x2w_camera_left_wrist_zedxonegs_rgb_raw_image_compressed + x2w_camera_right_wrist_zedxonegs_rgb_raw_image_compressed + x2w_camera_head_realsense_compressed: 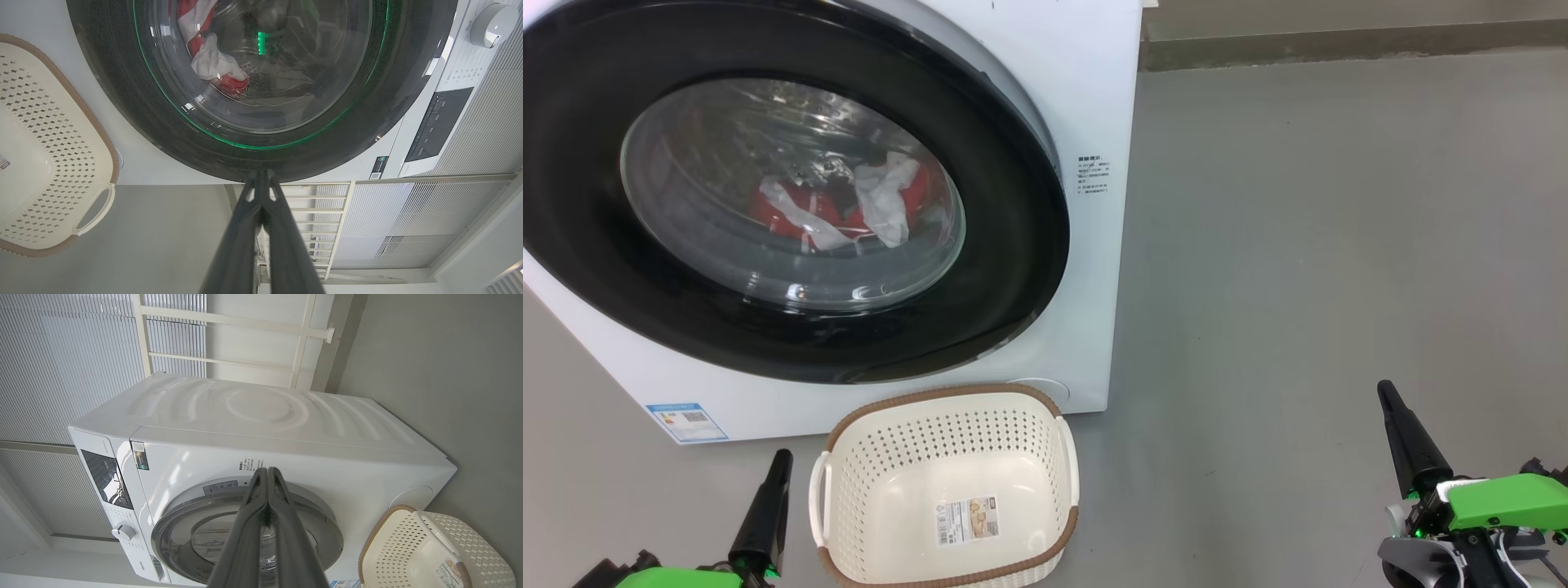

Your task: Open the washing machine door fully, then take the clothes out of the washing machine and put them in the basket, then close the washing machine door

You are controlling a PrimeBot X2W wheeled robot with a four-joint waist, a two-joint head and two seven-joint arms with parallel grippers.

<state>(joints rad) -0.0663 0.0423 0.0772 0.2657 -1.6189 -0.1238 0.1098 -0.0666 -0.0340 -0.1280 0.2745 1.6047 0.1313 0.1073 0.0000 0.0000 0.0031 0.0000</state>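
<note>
The washing machine door (1006,269), slightly ajar, is seen at ten o'clock in the head view, its black rim cut off by the top and left edges. The clothes (796,211) are made out through the bulging glass as a red-and-white heap low in the drum, smeared by reflections; how many garments lie there cannot be told. The print on the machine's front, at three o'clock from the door, is too small to be read. The basket (947,431) is set on the floor (1298,245) at six o'clock, just before the machine, a paper label showing on its bottom. The left pincer (783,459) at seven o'clock, near the basket's handle, and the right pincer (1386,398) at four o'clock are both closed, fingers pressed together, nothing gripped; the arms behind them are cut off by the lower edge. The floor is plain matt grey, met by a darker skirting strip (1339,45) at one o'clock. In the wrist views, white ribbed panels (61,355) and a white frame (229,320) are shown behind the machine, and a round dial (492,24) and dark control panel (439,122) on its front.
</note>
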